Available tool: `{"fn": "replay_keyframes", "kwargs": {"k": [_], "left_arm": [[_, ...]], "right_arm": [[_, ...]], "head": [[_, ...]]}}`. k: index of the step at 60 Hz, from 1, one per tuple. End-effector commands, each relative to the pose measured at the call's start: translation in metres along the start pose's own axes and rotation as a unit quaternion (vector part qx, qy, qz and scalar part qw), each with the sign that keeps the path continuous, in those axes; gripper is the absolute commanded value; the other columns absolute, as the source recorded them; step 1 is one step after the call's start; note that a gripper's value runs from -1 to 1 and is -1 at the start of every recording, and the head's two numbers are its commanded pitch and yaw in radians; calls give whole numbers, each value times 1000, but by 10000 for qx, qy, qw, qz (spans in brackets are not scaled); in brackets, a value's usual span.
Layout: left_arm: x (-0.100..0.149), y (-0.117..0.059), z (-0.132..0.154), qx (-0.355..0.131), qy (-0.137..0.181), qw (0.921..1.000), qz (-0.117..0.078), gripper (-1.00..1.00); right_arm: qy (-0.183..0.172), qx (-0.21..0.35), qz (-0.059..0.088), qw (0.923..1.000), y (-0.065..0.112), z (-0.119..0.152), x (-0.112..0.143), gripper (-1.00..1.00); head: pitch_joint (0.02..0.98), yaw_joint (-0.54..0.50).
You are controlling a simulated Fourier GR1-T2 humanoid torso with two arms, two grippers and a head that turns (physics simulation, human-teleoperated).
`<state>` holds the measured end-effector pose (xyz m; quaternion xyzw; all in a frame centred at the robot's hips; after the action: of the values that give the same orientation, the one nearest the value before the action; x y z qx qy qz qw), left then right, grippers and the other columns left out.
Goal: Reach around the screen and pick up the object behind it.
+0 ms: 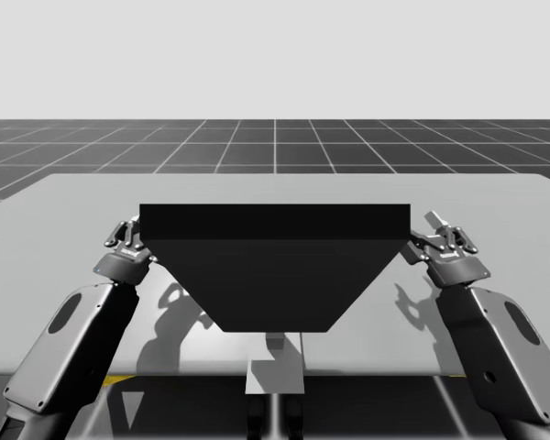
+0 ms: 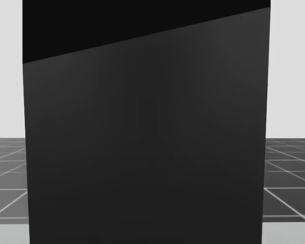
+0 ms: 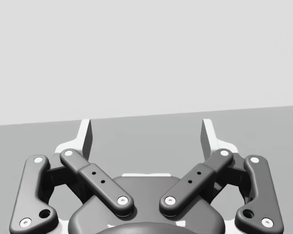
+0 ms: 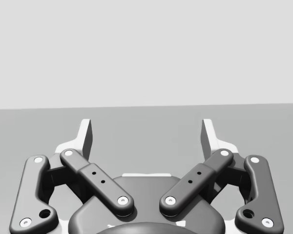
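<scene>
My left gripper [image 3: 146, 136] spreads its fingers wide above the grey table [image 3: 268, 126], holding nothing; my right gripper [image 4: 146, 136] is just as wide and empty. They flank the dark screen [image 1: 275, 266] standing mid-table, one just beside each end. The screen hides the object behind it. A gridded floor [image 1: 275, 142] lies beyond the table's far edge.
</scene>
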<state>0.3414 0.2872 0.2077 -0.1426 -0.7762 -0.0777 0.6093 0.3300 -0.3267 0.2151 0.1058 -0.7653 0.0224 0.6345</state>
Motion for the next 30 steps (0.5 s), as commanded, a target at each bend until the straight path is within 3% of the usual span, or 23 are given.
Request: {"fn": "replay_keyframes", "kwargs": {"k": [1, 7, 10, 12, 17, 21, 25, 27, 30], "left_arm": [[0, 0, 0, -6, -5, 10000, -17, -1000], [0, 0, 0, -10, 0, 10000, -21, -1000], [0, 0, 0, -16, -1, 10000, -17, -1000], [0, 0, 0, -22, 1, 10000, -15, -1000], [2, 1, 1, -87, 18, 10000, 26, -1000], [5, 2, 3, -203, 75, 9997, 71, -1000], [10, 1, 6, -534, 245, 9982, 147, -1000], [14, 1, 11, -735, 334, 9967, 112, -1000], [18, 0, 16, -909, 407, 9950, 42, -1000]], "right_arm": [[-112, -264, 100, 9995, 3, 3, -1, -1000], [-49, 104, 88, 9999, 6, 2, -1, -1000], [122, 282, 180, 9994, 7, 2, -4, -1000], [176, 353, 162, 9991, 6, 1, -4, -1000], [151, 365, 150, 9991, 7, 1, -4, -1000], [83, 483, 225, 9985, 7, 1, -3, -1000], [64, 814, 208, 9964, 7, 4, 1, -1000], [66, 1047, 251, 9942, 8, 7, 5, -1000], [60, 1279, 203, 9916, 10, 10, 9, -1000]], "head": [[77, -18], [77, -17], [77, -18], [77, -19], [79, -18], [80, -18], [81, -18], [82, -18], [83, -19]]}}
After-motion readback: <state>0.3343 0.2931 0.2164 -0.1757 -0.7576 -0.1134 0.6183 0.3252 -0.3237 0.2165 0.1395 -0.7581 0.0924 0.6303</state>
